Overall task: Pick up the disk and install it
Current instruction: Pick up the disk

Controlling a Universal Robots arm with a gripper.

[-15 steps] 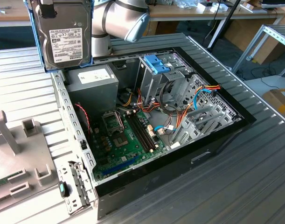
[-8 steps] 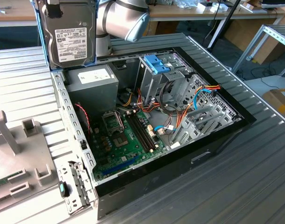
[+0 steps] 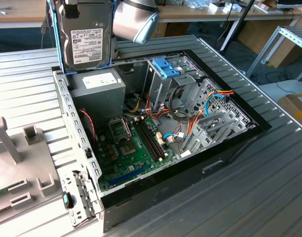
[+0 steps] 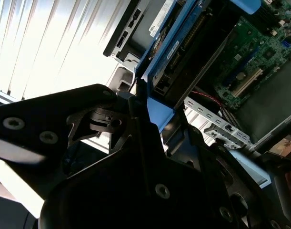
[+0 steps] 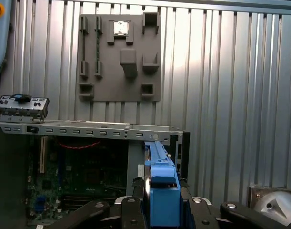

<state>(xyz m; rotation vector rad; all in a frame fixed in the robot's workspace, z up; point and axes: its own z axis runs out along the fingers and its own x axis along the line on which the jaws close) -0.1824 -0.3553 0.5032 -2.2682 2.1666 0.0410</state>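
1 hand (image 5: 163, 206) closed firmly on the blue-railed disk (image 3: 86, 37), upright in the air above the open computer case (image 3: 190, 172)

Ribbed grey metal worktop (image 3: 269, 197), slats running its length. Open computer case (image 3: 190, 173) lies on its side on it, inside facing up. Grey fixture plate (image 3: 42, 163) with raised holders lies flat on the worktop at the exterior view's left, just beside the case. In the first wrist view the plate (image 5: 116, 90) lies beyond the case edge.

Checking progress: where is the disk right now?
In the exterior view's upper left, the disk hangs upright above the power supply, held by the gripper.
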